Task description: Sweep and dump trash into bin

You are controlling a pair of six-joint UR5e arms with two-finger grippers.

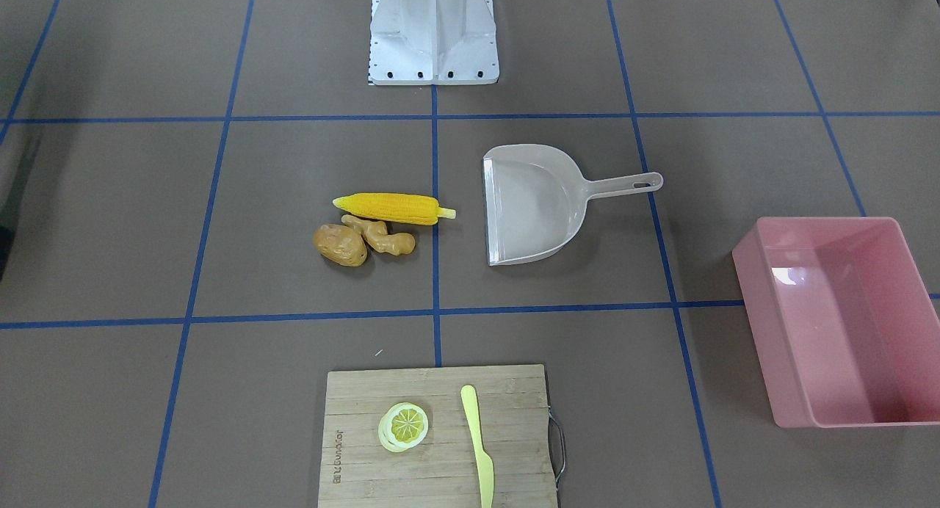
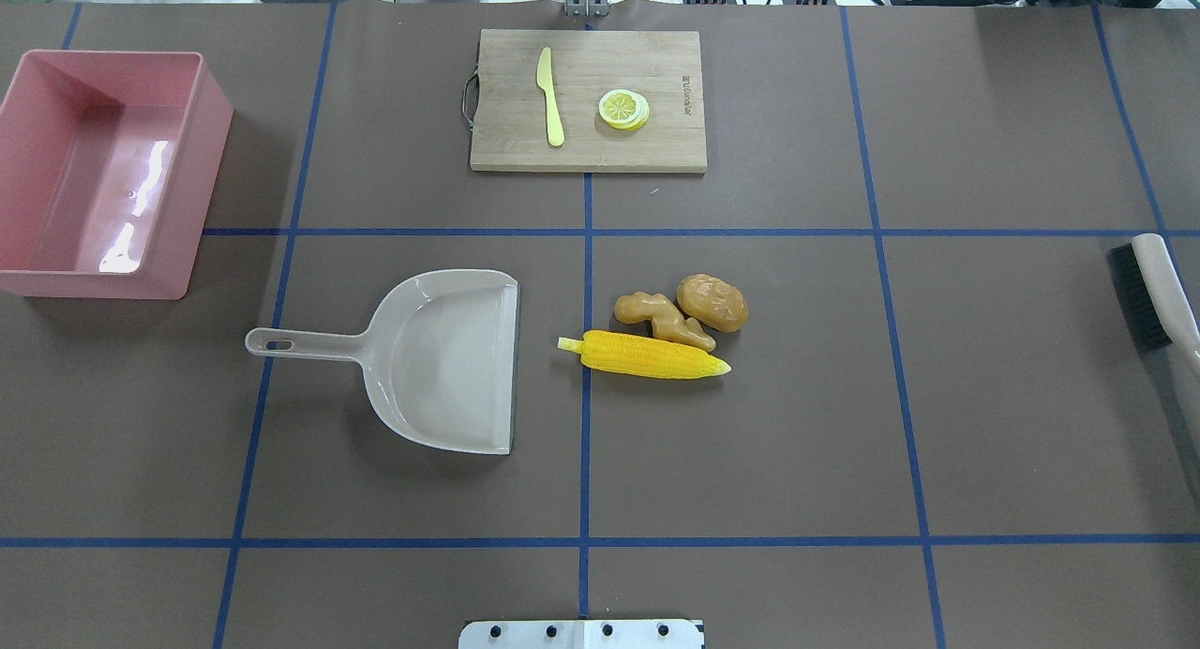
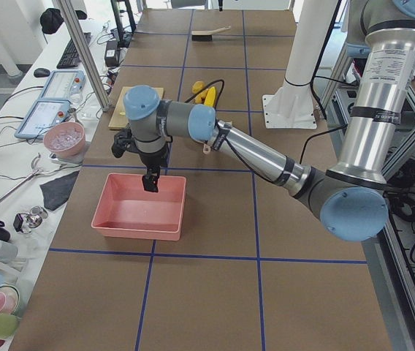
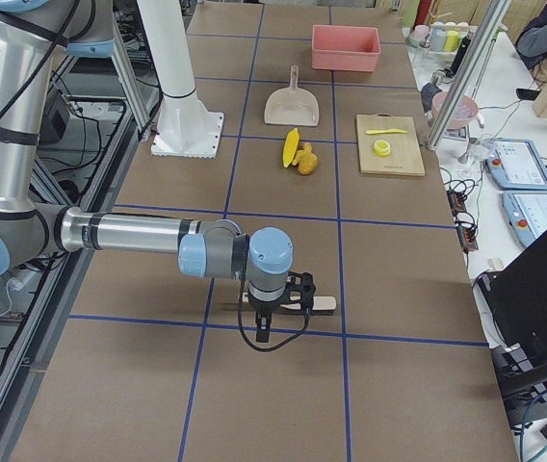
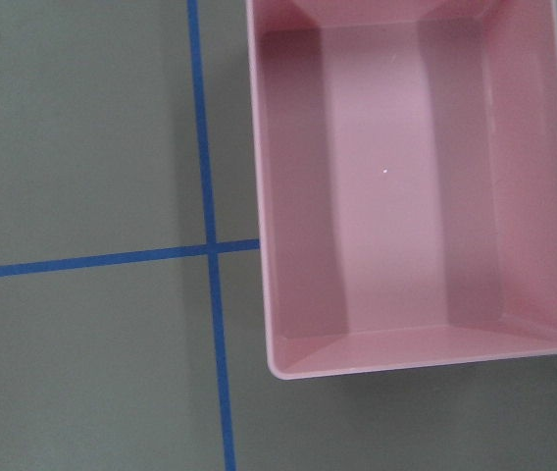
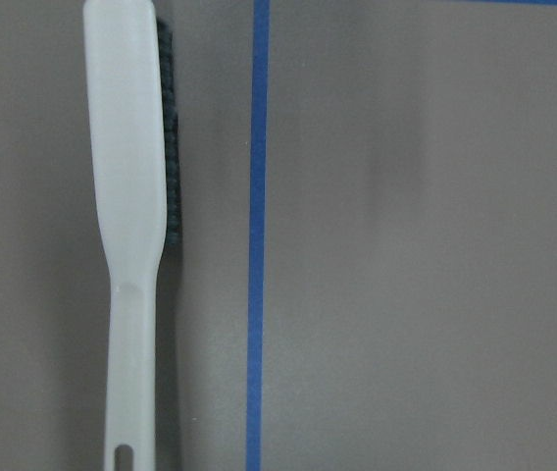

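**Both arms moving over their ends of the table, nothing swept yet**

From my console, the layout explains the plan. The trash sits in one tight cluster near the table's middle: the corn cob [image 2: 647, 355] lies nearest the robot, with the ginger root [image 2: 661, 316] and potato [image 2: 712, 302] just behind it, touching or close to it. The dustpan [image 2: 441, 363] lies flat with its open mouth turned toward that cluster, just beside the cob's stalk end. Its handle points off toward the bin [image 2: 103, 180], which stands empty, well apart on the left. The brush [image 2: 1167, 293] lies at the far right edge. I read that as pan for the left arm and brush for the right.

The cutting board [image 2: 656, 147], with its lemon slice [image 2: 623, 109] and knife [image 2: 551, 100], is across the table and not my concern.

The left arm reaches out long, wrist bent down, so the left gripper [image 3: 151, 183] hangs above the bin. Its camera looks straight into the bare tub.

The right arm's forearm runs low and level, with the right gripper [image 4: 262, 327] pointing down over the brush.

I cannot tell whether either pincer is spread or pressed together. Neither shows clearly enough.
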